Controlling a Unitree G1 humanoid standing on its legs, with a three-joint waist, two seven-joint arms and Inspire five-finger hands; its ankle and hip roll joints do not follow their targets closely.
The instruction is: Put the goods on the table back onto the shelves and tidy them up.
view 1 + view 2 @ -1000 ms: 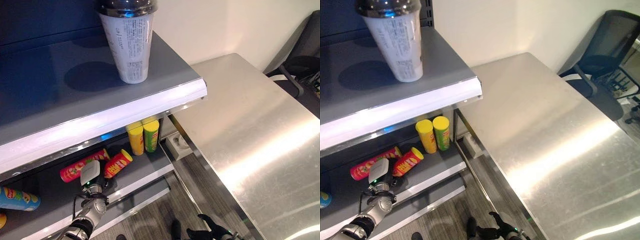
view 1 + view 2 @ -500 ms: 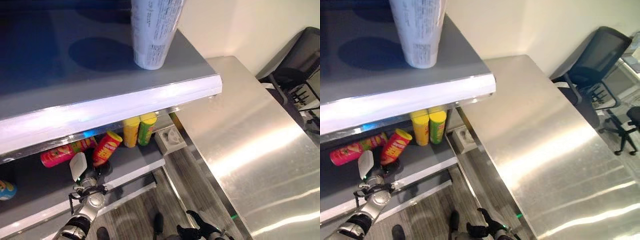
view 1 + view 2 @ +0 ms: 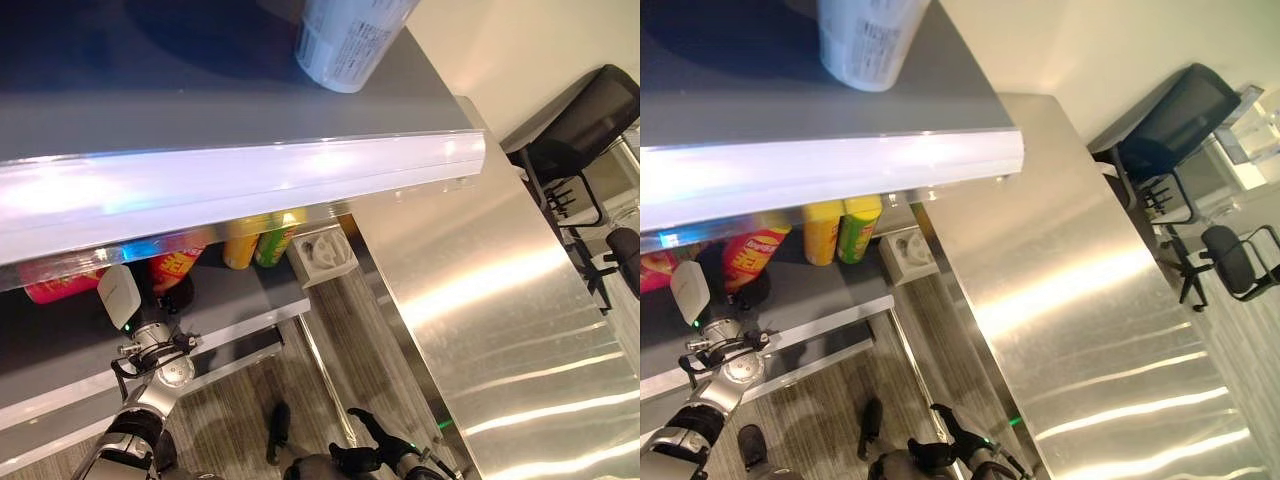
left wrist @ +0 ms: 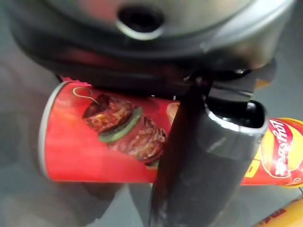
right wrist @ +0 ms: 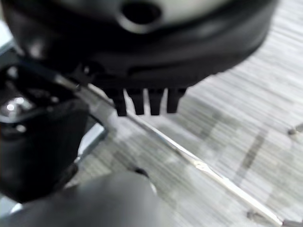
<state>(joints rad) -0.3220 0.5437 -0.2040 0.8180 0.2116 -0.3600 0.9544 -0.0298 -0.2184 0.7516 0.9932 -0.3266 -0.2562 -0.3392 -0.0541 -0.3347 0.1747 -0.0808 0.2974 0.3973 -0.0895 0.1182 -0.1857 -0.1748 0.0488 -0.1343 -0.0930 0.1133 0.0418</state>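
A red chips can [image 4: 94,142] stands tilted on the lower shelf [image 3: 235,300], under the upper shelf's lit edge, and shows too as the red can [image 3: 180,266]. My left hand [image 3: 119,297] reaches in from the lower left and is shut on it; its thumb [image 4: 203,161] lies across the can's side. Yellow [image 3: 240,250] and green [image 3: 276,245] cans stand upright just to the right. Another pink-red can [image 3: 55,287] lies at the left. My right hand [image 3: 385,455] hangs low by the floor, fingers [image 5: 142,101] relaxed, holding nothing.
A tall white cup [image 3: 345,40] stands on the grey upper shelf [image 3: 200,110]. The steel table [image 3: 490,300] runs along the right. A white socket box [image 3: 325,255] sits between shelf and table. Black office chairs [image 3: 580,120] stand at the far right.
The red can has gone from lying on its side to nearly upright in my left hand. The camera has swung, so the whole picture has shifted.
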